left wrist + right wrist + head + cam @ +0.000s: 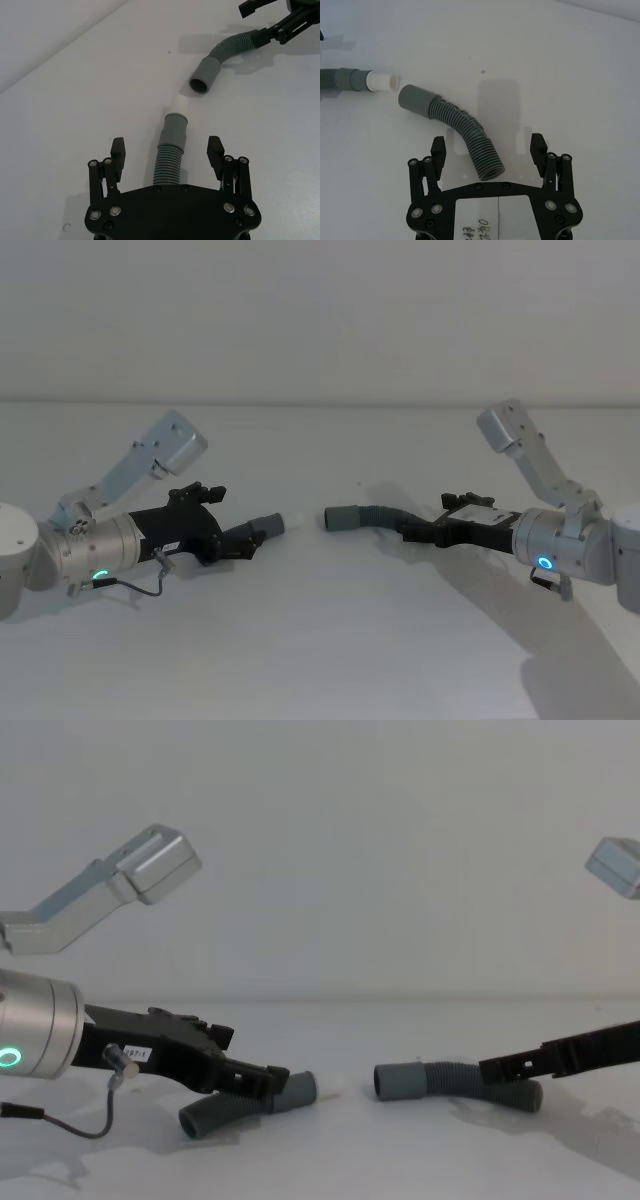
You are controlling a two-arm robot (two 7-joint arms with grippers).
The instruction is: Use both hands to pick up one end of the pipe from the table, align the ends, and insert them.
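Both jaws are seen spread wide, fingers unclosed, the left gripper [166, 145] astride the white-tipped hose piece [268, 524], the right gripper [488, 141] astride the plain-cuffed hose piece [372, 513], cuffs [345, 519] laid facing, just apart, in the middle of the table [320, 650].

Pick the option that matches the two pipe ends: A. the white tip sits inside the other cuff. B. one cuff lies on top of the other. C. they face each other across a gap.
C: the white tip and the open grey cuff point at each other without touching, with bare table between them; the left tool and right tool are both open.
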